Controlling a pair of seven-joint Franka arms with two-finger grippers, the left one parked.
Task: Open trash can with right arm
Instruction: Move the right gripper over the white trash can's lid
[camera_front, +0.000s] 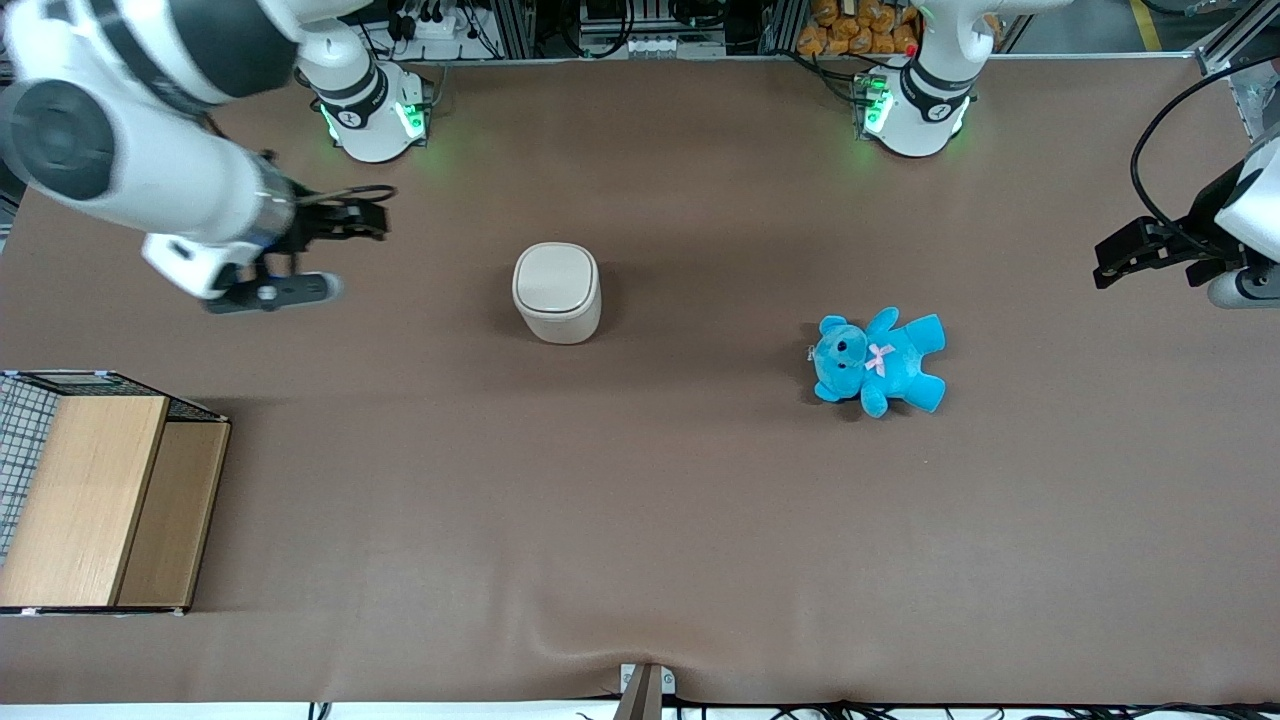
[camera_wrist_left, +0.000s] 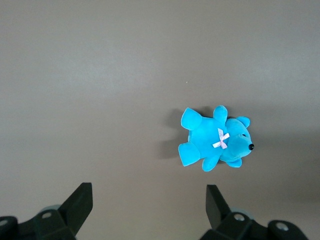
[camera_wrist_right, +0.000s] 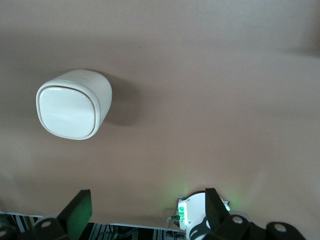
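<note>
The trash can (camera_front: 557, 292) is a small cream-white bin standing upright on the brown table, its flat lid shut. It also shows in the right wrist view (camera_wrist_right: 72, 105), seen from above with the lid down. My right gripper (camera_front: 365, 218) hangs above the table, apart from the can, toward the working arm's end and a little farther from the front camera. In the right wrist view the gripper (camera_wrist_right: 146, 210) is open and empty, its two black fingers (camera_wrist_right: 80, 207) wide apart.
A blue teddy bear (camera_front: 880, 360) lies toward the parked arm's end, also in the left wrist view (camera_wrist_left: 215, 145). A wooden box with wire mesh (camera_front: 90, 500) stands at the working arm's end, nearer the front camera. The right arm's base (camera_front: 370, 110) stands at the table's back edge.
</note>
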